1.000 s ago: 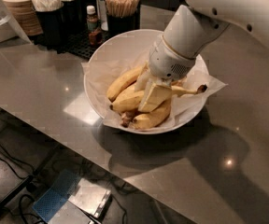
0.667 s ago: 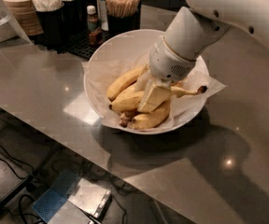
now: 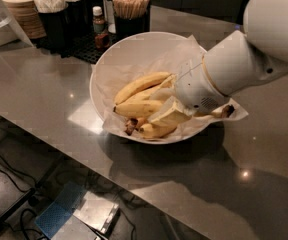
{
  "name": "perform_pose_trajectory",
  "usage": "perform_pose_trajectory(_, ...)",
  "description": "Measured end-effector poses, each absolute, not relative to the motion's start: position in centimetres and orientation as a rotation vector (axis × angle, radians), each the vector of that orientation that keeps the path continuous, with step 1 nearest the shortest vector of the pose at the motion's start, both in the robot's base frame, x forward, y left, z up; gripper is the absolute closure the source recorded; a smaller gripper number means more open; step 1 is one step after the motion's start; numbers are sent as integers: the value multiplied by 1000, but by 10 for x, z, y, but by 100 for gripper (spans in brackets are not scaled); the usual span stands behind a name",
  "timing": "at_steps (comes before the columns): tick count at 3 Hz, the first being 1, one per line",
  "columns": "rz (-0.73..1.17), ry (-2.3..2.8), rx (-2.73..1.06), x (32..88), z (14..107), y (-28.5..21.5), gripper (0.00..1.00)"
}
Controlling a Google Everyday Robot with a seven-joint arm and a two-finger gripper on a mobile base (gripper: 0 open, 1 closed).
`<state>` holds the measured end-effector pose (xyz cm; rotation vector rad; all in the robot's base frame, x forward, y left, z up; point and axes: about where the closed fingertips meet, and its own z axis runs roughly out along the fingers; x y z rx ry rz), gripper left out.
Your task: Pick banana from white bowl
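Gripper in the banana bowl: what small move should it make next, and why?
Probably a gentle lift of the banana it has closed on: the gripper sits low in the white bowl, right against the pile, and nothing is lifted yet.

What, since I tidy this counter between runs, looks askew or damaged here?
Little. The crinkled paper liner spills over the right rim of the white bowl, and one banana end at the front is dark brown. The gripper sits down among the bananas.
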<state>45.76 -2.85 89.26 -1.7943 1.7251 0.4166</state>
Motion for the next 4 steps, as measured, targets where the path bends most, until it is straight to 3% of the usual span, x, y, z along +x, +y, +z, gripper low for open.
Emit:
perform_pose_trajectory(1, 315, 1658, -1628, 426, 911, -37, 100)
perform_pose_trajectory(3, 11, 1542, -1379, 388, 1037, -40, 100)
perform_pose_trajectory(4, 11, 1542, -1379, 388, 1037, -40, 100)
